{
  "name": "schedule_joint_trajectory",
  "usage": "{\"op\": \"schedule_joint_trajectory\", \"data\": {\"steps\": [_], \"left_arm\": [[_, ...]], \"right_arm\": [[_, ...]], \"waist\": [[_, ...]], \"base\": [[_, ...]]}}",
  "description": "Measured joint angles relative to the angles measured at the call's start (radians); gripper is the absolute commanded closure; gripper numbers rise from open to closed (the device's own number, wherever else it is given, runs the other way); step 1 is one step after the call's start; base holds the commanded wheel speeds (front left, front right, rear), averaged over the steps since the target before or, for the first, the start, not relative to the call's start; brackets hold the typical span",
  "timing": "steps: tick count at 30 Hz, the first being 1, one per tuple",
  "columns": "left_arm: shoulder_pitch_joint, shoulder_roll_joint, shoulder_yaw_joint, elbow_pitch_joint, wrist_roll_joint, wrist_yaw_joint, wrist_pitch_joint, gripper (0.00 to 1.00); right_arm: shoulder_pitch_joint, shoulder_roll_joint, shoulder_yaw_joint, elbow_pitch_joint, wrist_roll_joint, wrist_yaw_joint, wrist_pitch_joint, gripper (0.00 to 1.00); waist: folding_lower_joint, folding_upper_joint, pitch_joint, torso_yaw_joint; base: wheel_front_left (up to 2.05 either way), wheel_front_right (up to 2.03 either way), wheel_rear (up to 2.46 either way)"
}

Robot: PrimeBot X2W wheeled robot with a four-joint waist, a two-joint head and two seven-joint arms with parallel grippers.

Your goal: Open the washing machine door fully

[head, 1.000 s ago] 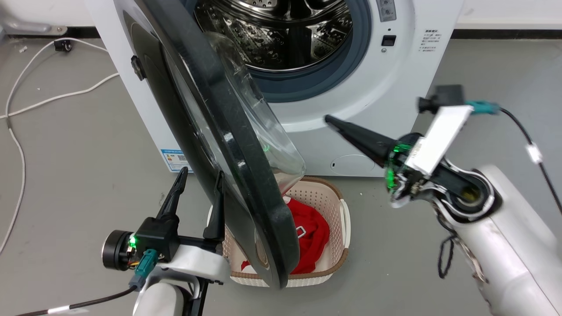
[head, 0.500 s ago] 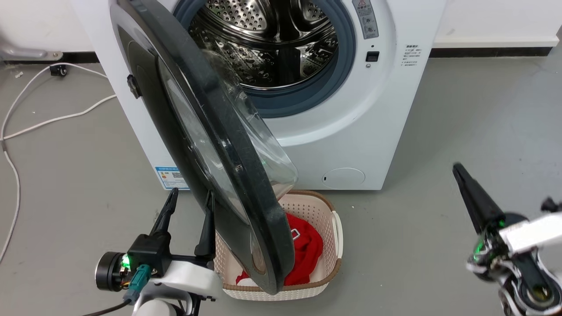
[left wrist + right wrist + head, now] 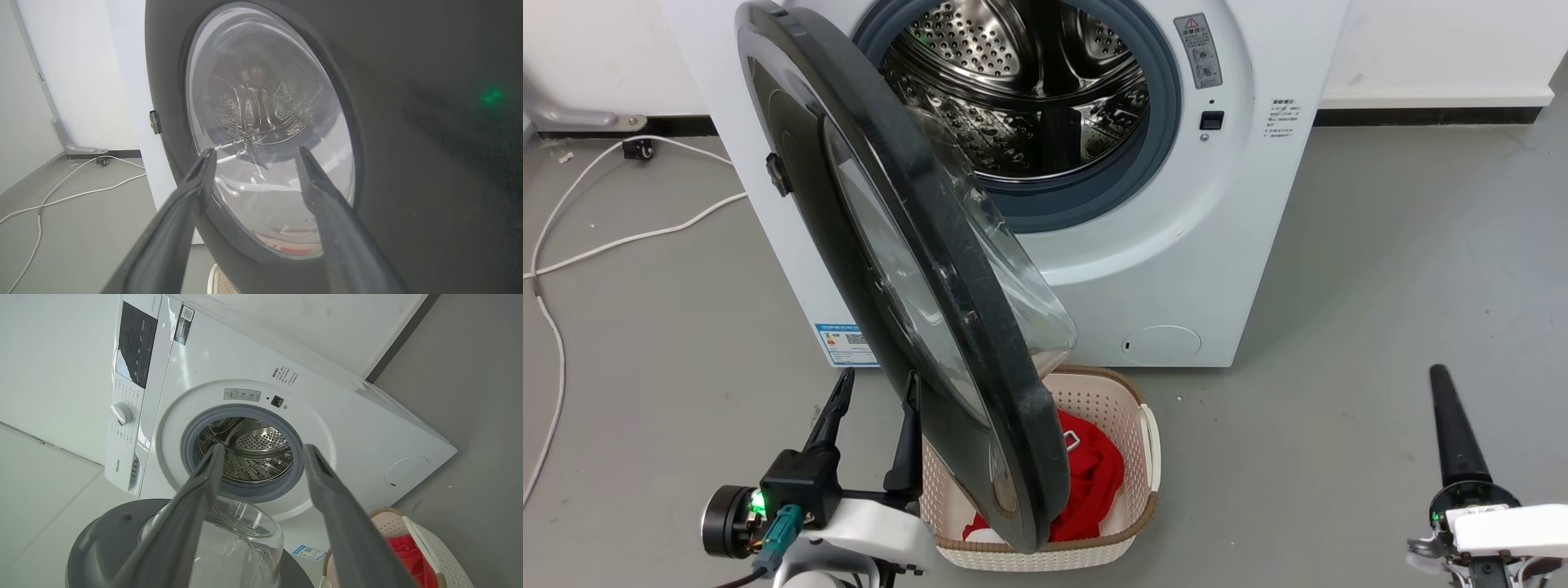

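Right now your washing machine door [image 3: 915, 278] stands swung well out from the washing machine [image 3: 1176, 245], hinged at the left of the head view. Its lower edge hangs in front of a cream basket [image 3: 1147, 425] with a red cloth [image 3: 1094, 474] in it. Your left gripper [image 3: 880, 376] sits just beside the door's outer black face, fingers spread and holding nothing; you cannot tell whether the nearer finger touches it. Your right gripper [image 3: 263, 448] hangs well apart over the floor [image 3: 1339, 367], fingers likewise parted, pointing toward the bare steel drum [image 3: 1029, 90].
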Motion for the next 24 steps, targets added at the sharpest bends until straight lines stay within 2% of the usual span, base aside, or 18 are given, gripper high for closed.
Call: {"op": "schedule_joint_trajectory", "data": {"steps": [5, 9, 15, 19, 24], "left_arm": [[0.0, 0.0, 0.0, -0.001, 0.001, 0.001, 0.0, 0.0], [0.0, 0.0, 0.0, -0.003, 0.001, 0.001, 0.0, 0.0], [0.0, 0.0, 0.002, -0.004, 0.002, 0.003, 0.0, 0.0], [-0.001, 0.0, 0.004, -0.006, 0.002, 0.006, 0.0, 0.0], [-0.002, 0.0, 0.004, -0.007, 0.003, 0.008, 0.0, 0.0]], "right_arm": [[0.0, 0.064, -0.116, 0.009, -0.266, 0.0, -0.015, 0.0], [0.0, 0.141, -0.222, -0.029, -0.583, 0.0, -0.016, 0.0], [0.024, 0.202, -0.263, -0.152, -1.011, 0.0, 0.022, 0.0], [0.074, 0.211, -0.213, -0.222, -1.222, 0.0, 0.082, 0.0], [0.116, 0.212, -0.199, -0.214, -1.28, 0.0, 0.09, 0.0]], "waist": [[0.0001, 0.0, 0.0, -0.001], [0.0001, 0.0, -0.001, 0.001], [0.0001, 0.0, 0.0, 0.003], [0.0001, 0.0, 0.0, 0.005], [0.0, 0.0, -0.001, 0.01]], "base": [[0.0, 0.0, 0.0], [0.0, 0.0, 0.0], [0.0, 0.0, 0.0], [0.0, 0.0, 0.0], [0.0, 0.0, 0.0]]}}
